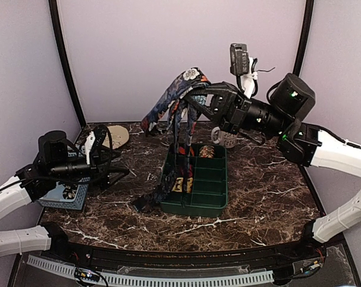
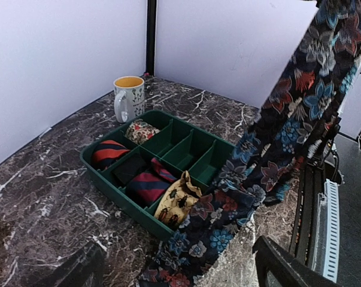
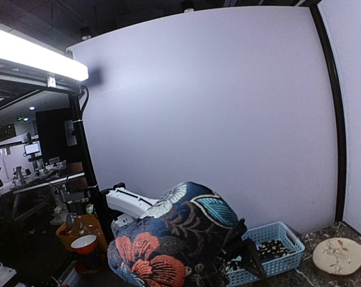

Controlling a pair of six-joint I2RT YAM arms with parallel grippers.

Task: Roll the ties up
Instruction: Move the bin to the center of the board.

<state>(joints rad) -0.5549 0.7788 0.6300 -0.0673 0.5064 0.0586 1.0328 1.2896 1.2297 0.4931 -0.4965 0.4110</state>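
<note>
Necktie (image 1: pixel 168 98) is hanging straight down from the pinching right gripper (image 1: pixel 198 97), tail nearest the left gripper (image 1: pixel 121 174) (jaws spread).

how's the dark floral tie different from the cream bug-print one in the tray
The floral tie hangs unrolled from the raised right hand, its tail reaching the table. The bug-print tie sits bundled in a corner compartment of the green tray. The floral tie is dark navy with red and blue flowers, while the bug-print tie is cream with dark insects. Both are patterned fabric neckties.
</note>
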